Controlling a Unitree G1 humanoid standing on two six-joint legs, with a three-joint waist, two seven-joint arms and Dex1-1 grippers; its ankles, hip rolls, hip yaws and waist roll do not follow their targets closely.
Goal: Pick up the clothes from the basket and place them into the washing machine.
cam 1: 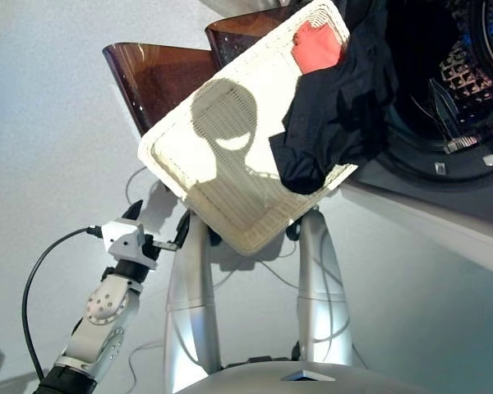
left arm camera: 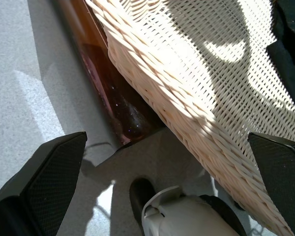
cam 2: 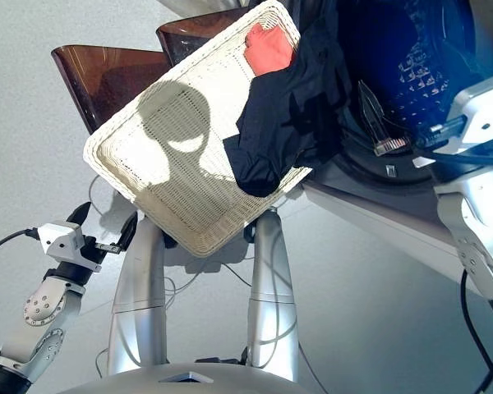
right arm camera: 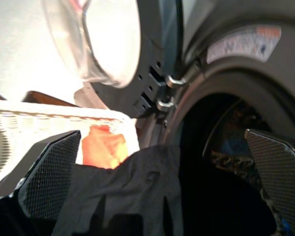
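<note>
Fingers point(left arm camera: 54, 177) apart, black garment point(cam 1: 337, 115) crumpled

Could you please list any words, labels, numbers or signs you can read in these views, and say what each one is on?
No text can be read in any view.
Sticker on the washing machine, above the drum opening: white with an orange patch and printed lines, too blurred to read.
The basket, the black garment, the coral red garment and the left gripper show no lettering.
</note>
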